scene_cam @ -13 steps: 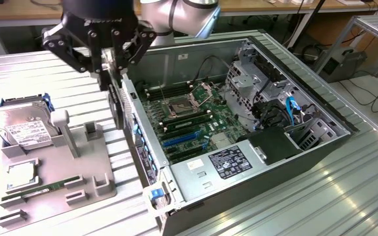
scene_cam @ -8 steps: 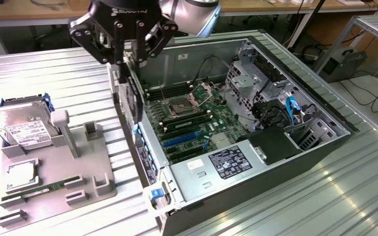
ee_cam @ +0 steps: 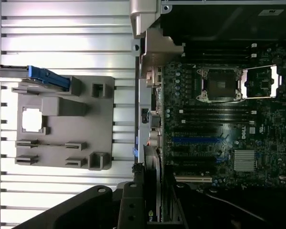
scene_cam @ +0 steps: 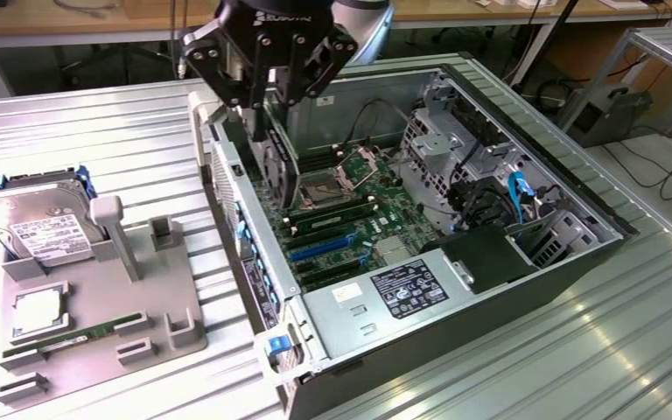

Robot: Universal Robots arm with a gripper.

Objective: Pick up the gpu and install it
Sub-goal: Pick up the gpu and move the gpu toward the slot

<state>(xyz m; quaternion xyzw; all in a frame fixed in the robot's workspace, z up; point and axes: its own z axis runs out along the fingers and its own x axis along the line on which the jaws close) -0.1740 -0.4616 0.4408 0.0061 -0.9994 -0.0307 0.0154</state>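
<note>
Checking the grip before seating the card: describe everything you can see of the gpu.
The gpu is a flat black card that looks like a thin slab, seen edge-on in the wrist view. It stands upright, clamped between the fingers of the gripper. It hangs above the open computer case, close to the wall on the exterior view's left, over the motherboard. Its lower edge does not touch the board.
</note>
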